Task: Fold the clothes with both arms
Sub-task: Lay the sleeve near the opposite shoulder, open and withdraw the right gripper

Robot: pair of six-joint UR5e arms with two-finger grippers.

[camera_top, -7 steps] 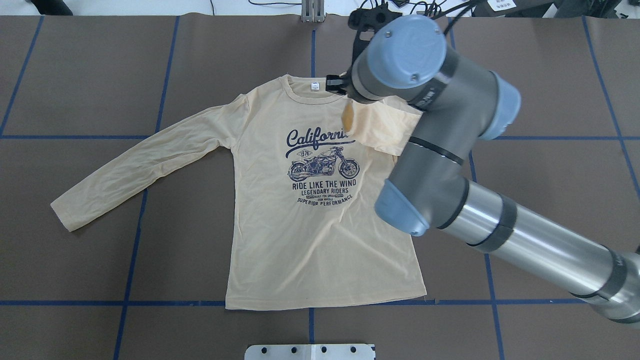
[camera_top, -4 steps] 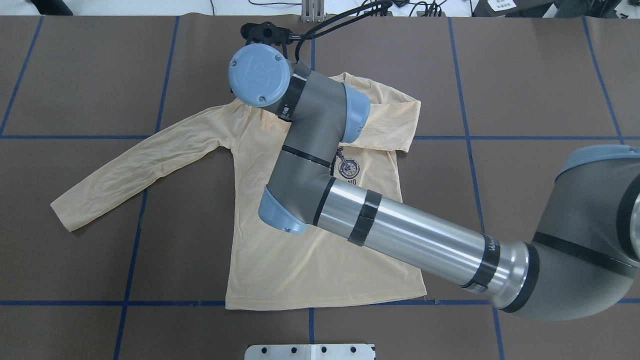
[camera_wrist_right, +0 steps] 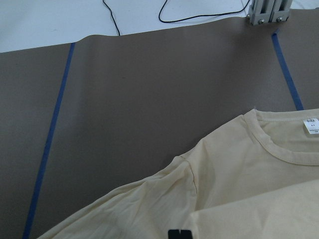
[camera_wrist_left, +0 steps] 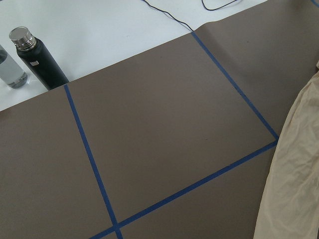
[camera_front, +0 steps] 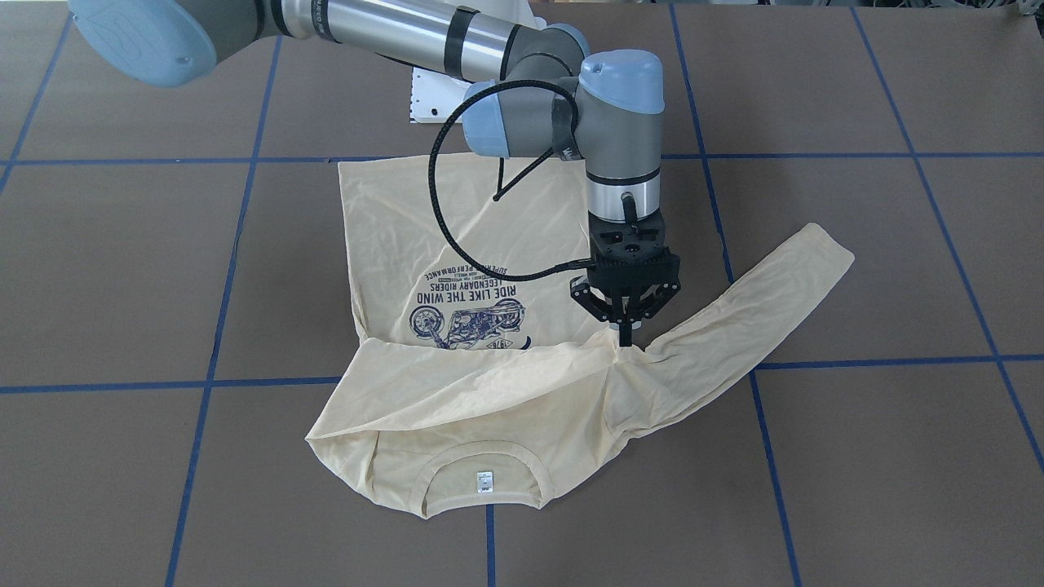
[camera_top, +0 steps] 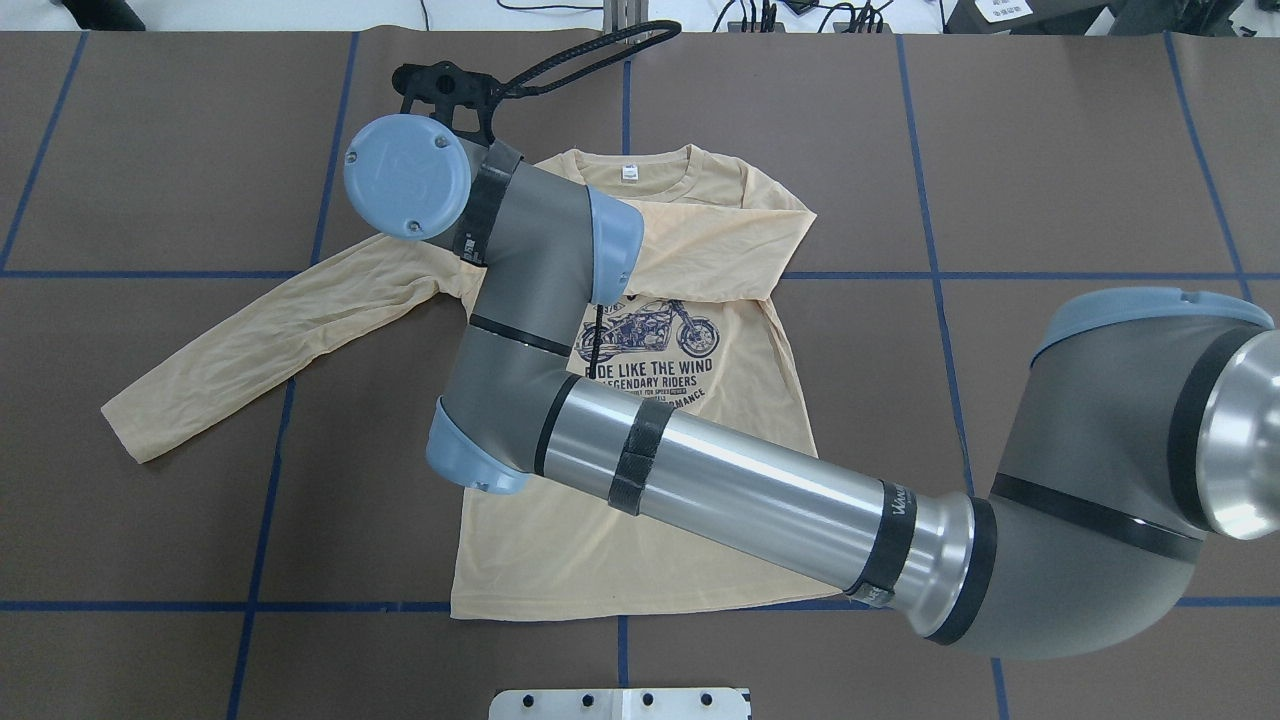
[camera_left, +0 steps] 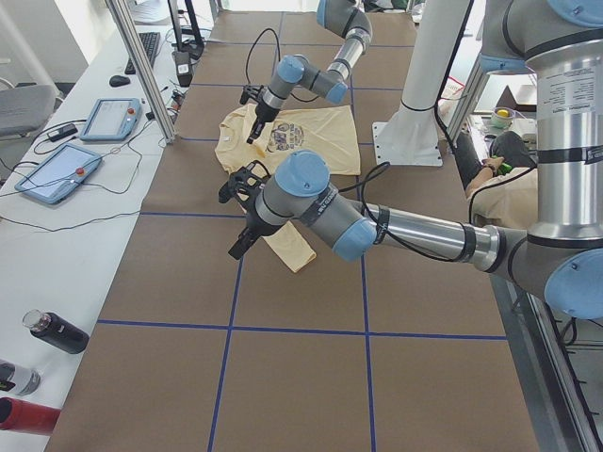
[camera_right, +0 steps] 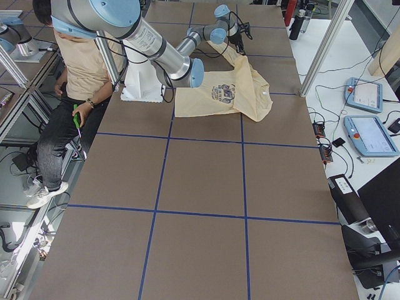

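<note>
The cream-yellow long-sleeved shirt (camera_top: 640, 520) lies print-up on the brown table, collar and white label (camera_top: 629, 172) at the far side. Its left sleeve (camera_top: 720, 240) is folded across the chest, over the top of the print. My right arm (camera_top: 720, 490) reaches across the shirt. The right gripper (camera_front: 625, 330) slants down at the shirt's right shoulder, shut on the end of that folded sleeve. The right sleeve (camera_top: 270, 330) lies stretched out flat. My left gripper (camera_left: 237, 247) shows only in the exterior left view, above the right cuff; I cannot tell its state.
Blue tape lines (camera_top: 265, 500) grid the table. A white base plate (camera_top: 620, 703) sits at the near edge. Bottles (camera_wrist_left: 37, 57) stand past the table's far edge, tablets (camera_left: 108, 118) on the side bench. A seated person (camera_right: 75, 62) is behind the robot.
My right arm has swept left across the shirt, pulling the left sleeve with it. The sleeve now lies folded over the chest, its end near the right shoulder.
</note>
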